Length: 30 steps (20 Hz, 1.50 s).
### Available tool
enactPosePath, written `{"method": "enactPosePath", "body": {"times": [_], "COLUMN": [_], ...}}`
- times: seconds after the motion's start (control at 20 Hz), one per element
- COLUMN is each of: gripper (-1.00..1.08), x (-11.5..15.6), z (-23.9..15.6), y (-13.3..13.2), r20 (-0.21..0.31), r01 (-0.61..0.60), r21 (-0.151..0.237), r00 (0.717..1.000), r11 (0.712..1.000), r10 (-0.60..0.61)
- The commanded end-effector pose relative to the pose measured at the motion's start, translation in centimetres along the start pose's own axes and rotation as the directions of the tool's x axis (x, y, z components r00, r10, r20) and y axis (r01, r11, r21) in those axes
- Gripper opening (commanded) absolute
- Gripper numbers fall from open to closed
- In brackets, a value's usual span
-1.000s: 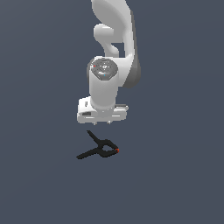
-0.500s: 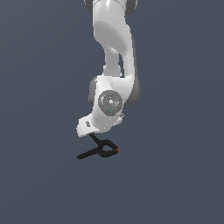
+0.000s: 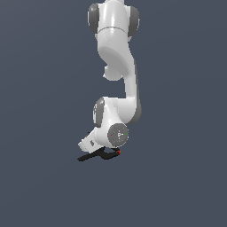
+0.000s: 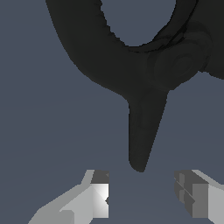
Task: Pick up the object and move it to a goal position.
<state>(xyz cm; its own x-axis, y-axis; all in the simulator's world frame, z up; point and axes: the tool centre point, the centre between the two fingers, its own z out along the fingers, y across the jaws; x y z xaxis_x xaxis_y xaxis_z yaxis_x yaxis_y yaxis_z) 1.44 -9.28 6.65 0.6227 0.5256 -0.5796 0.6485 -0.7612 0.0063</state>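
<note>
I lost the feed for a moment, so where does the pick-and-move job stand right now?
Done: the gripper is down at the black clamp, which lies on the surface. In hand: the grasp itself. In the wrist view the two fingers stand apart on either side of one clamp handle, gaps showing, so it is open and nothing is held. Left: close on the clamp, lift it and carry it to the goal, which is not marked in either view.

A plain, flat slate-grey backdrop [image 3: 40, 111] fills both views evenly.

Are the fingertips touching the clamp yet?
Apart. The wrist view shows the fingertips spread wide, with floor visible between each and the clamp handle between them.
</note>
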Motion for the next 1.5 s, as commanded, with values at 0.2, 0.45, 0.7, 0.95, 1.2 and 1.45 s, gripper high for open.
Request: {"method": "enactPosePath", "body": {"times": [0.2, 0.45, 0.7, 0.95, 1.2, 1.45], "gripper": [0.28, 0.28, 0.28, 0.28, 0.28, 0.28], "x": [0.1, 0.1, 0.1, -0.1, -0.4, -0.6], "z": [2.1, 2.8, 3.0, 3.6, 5.2, 6.0], "y": [0.6, 0.8, 0.8, 0.8, 0.8, 0.8], "r20": [0.123, 0.172, 0.180, 0.180, 0.181, 0.182], "r01": [0.115, 0.158, 0.165, 0.165, 0.167, 0.169], "r21": [0.004, 0.012, 0.015, 0.015, 0.015, 0.016], "r00": [0.986, 0.972, 0.970, 0.970, 0.969, 0.969], "r11": [0.993, 0.987, 0.986, 0.986, 0.986, 0.986], "r10": [-0.115, -0.158, -0.165, -0.165, -0.167, -0.169]}}
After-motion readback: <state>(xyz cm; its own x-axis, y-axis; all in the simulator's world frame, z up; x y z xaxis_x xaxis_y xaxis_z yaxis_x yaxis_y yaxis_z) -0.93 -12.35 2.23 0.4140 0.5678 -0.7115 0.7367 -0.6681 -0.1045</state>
